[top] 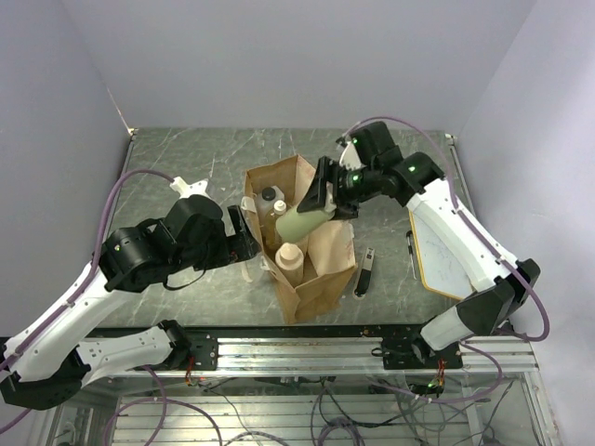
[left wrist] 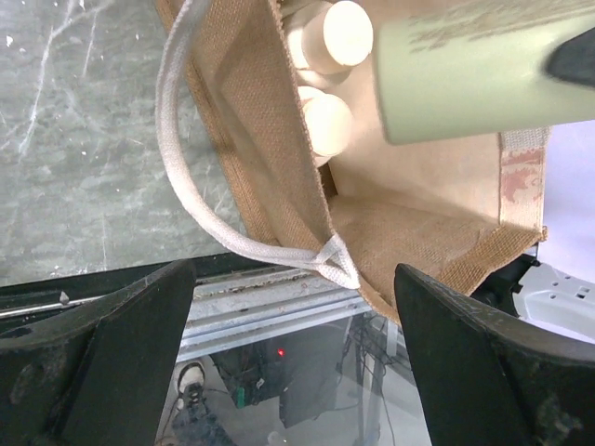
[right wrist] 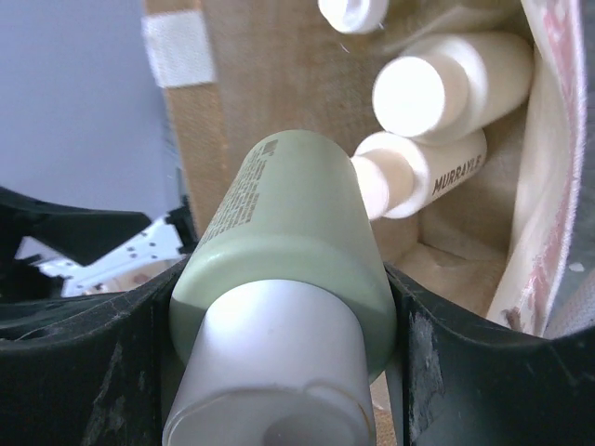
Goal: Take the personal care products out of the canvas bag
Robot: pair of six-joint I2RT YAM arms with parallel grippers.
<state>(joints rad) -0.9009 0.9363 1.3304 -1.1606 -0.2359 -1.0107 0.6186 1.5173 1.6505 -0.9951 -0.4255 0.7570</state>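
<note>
The canvas bag [top: 316, 269] stands upright in the middle of the table. My right gripper [top: 331, 197] is shut on a pale green bottle with a white cap [top: 299, 223] and holds it tilted over the bag's mouth. In the right wrist view the bottle [right wrist: 288, 232] fills the gap between the gripper's [right wrist: 284, 372] jaws. Cream bottles [right wrist: 446, 84] lie below inside the bag [right wrist: 260, 74]. A black-capped bottle [top: 270, 197] and a cream bottle [top: 288, 255] show in the bag. My left gripper [top: 245, 243] is open beside the bag's left wall; the left wrist view shows the gripper [left wrist: 293, 372] empty under the bag's corner [left wrist: 390, 242] and the handle [left wrist: 186, 186].
A grey-and-black box cutter lies on the table right of the bag. A white wood-framed board [top: 444, 251] and a pen [top: 410, 243] lie further right under the right arm. A small white piece [top: 191, 186] sits at the back left. The aluminium rail [top: 297, 351] runs along the near edge.
</note>
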